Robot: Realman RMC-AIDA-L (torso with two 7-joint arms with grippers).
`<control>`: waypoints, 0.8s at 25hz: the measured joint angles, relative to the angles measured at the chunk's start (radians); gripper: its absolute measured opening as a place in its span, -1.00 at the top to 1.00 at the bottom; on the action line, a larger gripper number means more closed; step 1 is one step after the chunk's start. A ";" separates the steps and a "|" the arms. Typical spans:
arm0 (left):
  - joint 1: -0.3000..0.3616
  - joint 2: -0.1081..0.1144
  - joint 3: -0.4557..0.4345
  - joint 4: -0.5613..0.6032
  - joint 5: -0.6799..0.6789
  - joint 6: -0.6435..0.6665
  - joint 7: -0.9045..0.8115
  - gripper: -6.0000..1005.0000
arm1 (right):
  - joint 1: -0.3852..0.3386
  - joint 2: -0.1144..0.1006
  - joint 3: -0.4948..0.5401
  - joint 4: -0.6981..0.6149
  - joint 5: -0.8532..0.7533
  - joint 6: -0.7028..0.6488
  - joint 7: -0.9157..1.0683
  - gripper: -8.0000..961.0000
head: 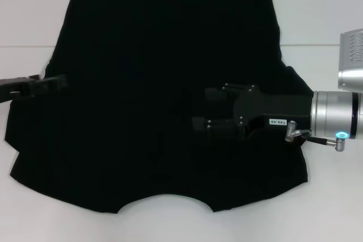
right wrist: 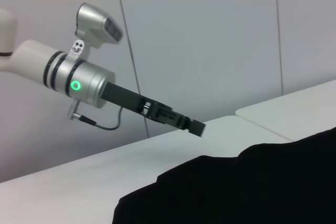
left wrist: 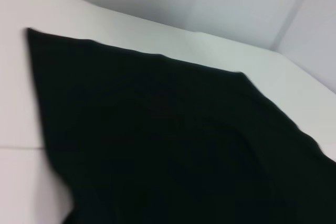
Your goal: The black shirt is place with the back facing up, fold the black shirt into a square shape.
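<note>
White desk [head: 329, 208] carries one black shirt [head: 153, 100], spread flat across its middle from the far edge toward the near edge. Two grippers: the right gripper [head: 212, 114] lies level over the shirt's right half, fingers parted; the left gripper [head: 48, 83] reaches over the shirt's left edge, whether parted or closed I cannot tell
</note>
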 joint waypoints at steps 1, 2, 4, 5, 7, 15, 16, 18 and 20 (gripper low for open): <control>0.008 0.000 -0.001 0.011 0.001 -0.002 -0.023 -0.67 | 0.001 0.001 0.000 0.004 0.002 0.005 0.000 -0.84; 0.019 0.000 -0.003 0.027 0.003 -0.006 -0.050 -0.67 | 0.002 0.001 0.000 0.007 0.003 0.008 0.000 -0.84; 0.032 0.000 -0.008 0.049 0.022 -0.015 -0.090 -0.67 | 0.004 0.003 0.000 0.014 0.005 0.014 -0.003 -0.84; 0.035 0.000 -0.011 0.053 0.037 -0.023 -0.107 -0.67 | 0.005 0.003 0.000 0.021 0.006 0.015 -0.007 -0.84; 0.036 0.001 -0.016 0.061 0.087 -0.050 -0.156 -0.67 | 0.008 0.003 0.000 0.036 0.014 0.018 -0.019 -0.84; 0.024 0.003 -0.006 0.061 0.213 -0.123 -0.286 -0.67 | 0.011 0.001 0.000 0.050 0.026 0.022 -0.032 -0.83; 0.022 0.001 -0.004 0.059 0.224 -0.133 -0.300 -0.67 | 0.011 0.001 0.000 0.054 0.026 0.022 -0.035 -0.83; 0.020 -0.003 0.002 0.056 0.243 -0.150 -0.324 -0.67 | 0.011 0.001 0.000 0.060 0.026 0.022 -0.039 -0.83; 0.019 -0.007 0.009 0.050 0.253 -0.162 -0.341 -0.67 | 0.011 0.001 0.000 0.061 0.026 0.022 -0.040 -0.83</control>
